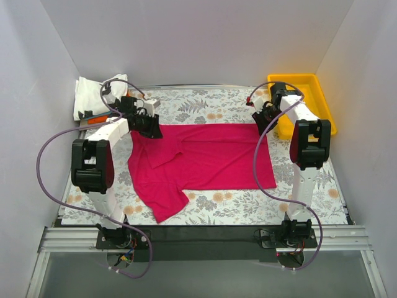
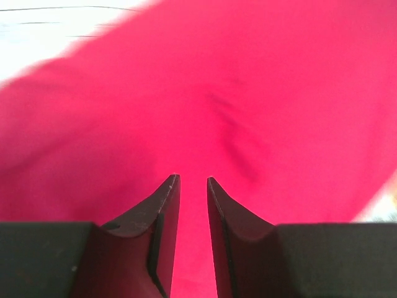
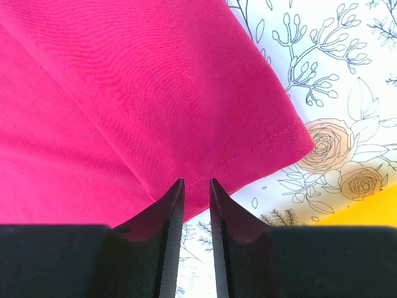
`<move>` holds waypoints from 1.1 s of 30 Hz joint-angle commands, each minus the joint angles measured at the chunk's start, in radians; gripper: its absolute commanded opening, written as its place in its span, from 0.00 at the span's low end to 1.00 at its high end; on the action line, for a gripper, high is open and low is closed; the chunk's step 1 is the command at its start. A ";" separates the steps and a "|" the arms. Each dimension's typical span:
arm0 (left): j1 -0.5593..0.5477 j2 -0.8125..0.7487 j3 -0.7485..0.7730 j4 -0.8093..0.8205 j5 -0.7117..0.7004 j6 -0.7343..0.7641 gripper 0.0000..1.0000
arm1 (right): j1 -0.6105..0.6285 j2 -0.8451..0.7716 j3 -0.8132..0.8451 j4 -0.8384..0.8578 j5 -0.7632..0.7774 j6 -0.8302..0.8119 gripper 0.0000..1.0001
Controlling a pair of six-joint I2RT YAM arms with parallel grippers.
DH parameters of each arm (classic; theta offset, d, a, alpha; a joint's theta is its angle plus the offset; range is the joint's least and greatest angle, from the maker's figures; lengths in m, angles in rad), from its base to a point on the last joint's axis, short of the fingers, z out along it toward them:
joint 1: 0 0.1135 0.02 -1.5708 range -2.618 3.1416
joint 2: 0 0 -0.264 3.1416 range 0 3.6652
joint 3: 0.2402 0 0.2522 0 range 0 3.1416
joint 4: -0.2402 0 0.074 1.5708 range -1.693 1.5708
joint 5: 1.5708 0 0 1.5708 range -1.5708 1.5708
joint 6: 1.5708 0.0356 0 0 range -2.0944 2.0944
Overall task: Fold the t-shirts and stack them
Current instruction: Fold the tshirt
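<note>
Magenta-red t-shirt (image 1: pixel 205 158), long axis left-right, hem rightward; left gripper (image 2: pixel 193 179), right gripper (image 3: pixel 197 181), both released

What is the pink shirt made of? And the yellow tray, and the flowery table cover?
Shirt: soft cloth, matte. It lies in wrinkles, shows a fine weave, and has a stitched hem.
Tray: probably hard plastic, smooth and evenly coloured, with stiff straight walls.
Table cover: a flat printed sheet with drawn flowers and leaves. It could be cloth or paper; the look leaves that open.
</note>
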 commanded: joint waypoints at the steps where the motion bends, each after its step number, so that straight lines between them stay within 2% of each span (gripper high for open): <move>1: 0.055 0.055 0.070 0.075 -0.219 -0.109 0.24 | 0.012 -0.006 0.028 -0.020 -0.015 0.022 0.25; 2: 0.058 0.079 0.074 0.086 -0.299 -0.114 0.24 | 0.014 0.008 0.025 -0.015 -0.001 0.025 0.25; 5: 0.069 0.121 0.074 0.123 -0.411 -0.118 0.25 | 0.015 0.051 0.034 -0.013 0.019 0.041 0.25; 13: 0.093 0.247 0.068 0.094 -0.508 -0.100 0.25 | 0.015 0.076 -0.027 0.014 0.114 0.045 0.28; 15: 0.096 0.296 0.123 0.088 -0.519 -0.098 0.25 | 0.015 0.091 0.004 0.033 0.138 0.074 0.30; 18: 0.096 0.395 0.272 0.060 -0.508 -0.098 0.25 | 0.015 0.131 0.089 0.030 0.148 0.103 0.32; 19: 0.128 0.423 0.362 0.033 -0.494 -0.098 0.25 | 0.019 0.137 0.105 0.028 0.142 0.108 0.33; 21: 0.130 0.460 0.441 -0.003 -0.453 -0.081 0.26 | 0.019 0.125 0.128 0.027 0.122 0.113 0.38; 22: 0.129 0.459 0.464 -0.030 -0.378 -0.072 0.27 | 0.020 0.088 0.125 0.022 0.105 0.107 0.39; 25: 0.130 0.384 0.493 -0.104 -0.205 -0.002 0.31 | 0.022 -0.036 0.075 0.004 0.007 0.068 0.52; 26: 0.130 0.350 0.475 -0.125 -0.100 0.011 0.34 | 0.022 -0.073 0.059 -0.004 -0.036 0.058 0.54; 28: 0.130 0.220 0.411 -0.145 -0.036 0.053 0.39 | 0.028 -0.185 -0.013 -0.021 -0.065 0.016 0.60; 31: 0.130 0.011 0.227 -0.145 0.017 0.136 0.41 | 0.031 -0.332 -0.155 -0.044 -0.066 -0.021 0.61; 33: 0.132 -0.090 0.080 -0.158 0.041 0.202 0.41 | 0.037 -0.403 -0.237 -0.062 -0.056 -0.059 0.57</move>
